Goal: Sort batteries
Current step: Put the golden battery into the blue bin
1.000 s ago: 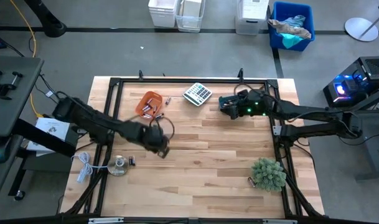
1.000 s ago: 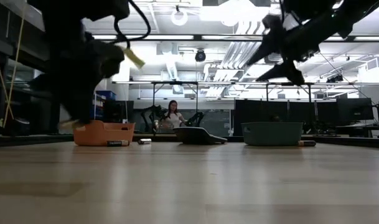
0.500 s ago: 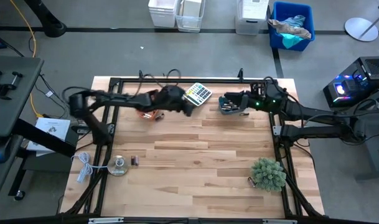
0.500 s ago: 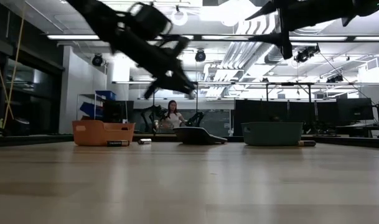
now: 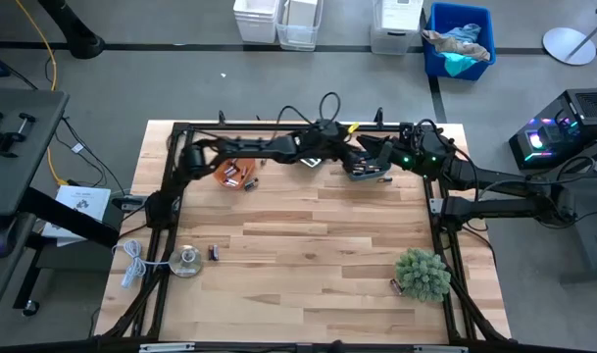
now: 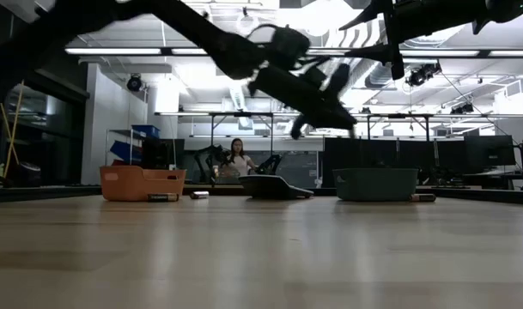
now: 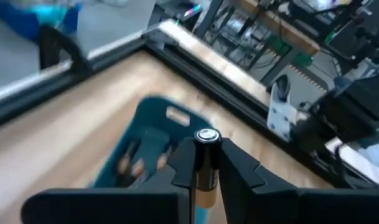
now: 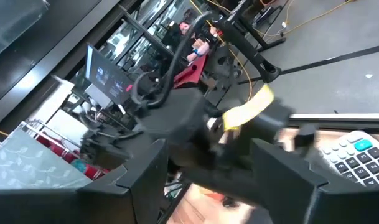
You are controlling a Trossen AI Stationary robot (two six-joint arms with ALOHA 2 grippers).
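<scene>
My left gripper (image 7: 206, 154) is shut on a battery (image 7: 206, 163) with a dark and copper body. It hovers above the teal bin (image 7: 153, 142), which has other batteries lying in it. In the high view the left arm reaches along the far edge, and its gripper (image 5: 350, 148) is over the teal bin (image 5: 369, 172). My right gripper (image 8: 214, 165) stands open and holds nothing. It is raised just beside that bin (image 5: 384, 157) and faces the left arm. An orange bin (image 5: 234, 169) at the far left holds more batteries. My left gripper pinches the battery's body (image 7: 205, 171) between its two fingers. The battery lies along the fingers, and its silvery end cap (image 7: 206, 135) sticks out past the fingertips. The fingers slant down toward the table's right side. The battery is lifted clear above the teal bin.
Two loose batteries (image 5: 212, 253) lie near a round clear disc object (image 5: 187, 261) at the near left. A green plant (image 5: 422, 275) stands at the near right with a battery (image 5: 396, 286) beside it. A grey calculator (image 8: 357, 155) lies at the far edge. The table's middle is bare wood.
My left gripper has swept from the table's middle left up to the far edge. It then moved right past the orange bin to above the teal bin, tipping from pointing down to nearly level. It stayed shut on the battery. My right gripper has risen a little and tipped up to level.
</scene>
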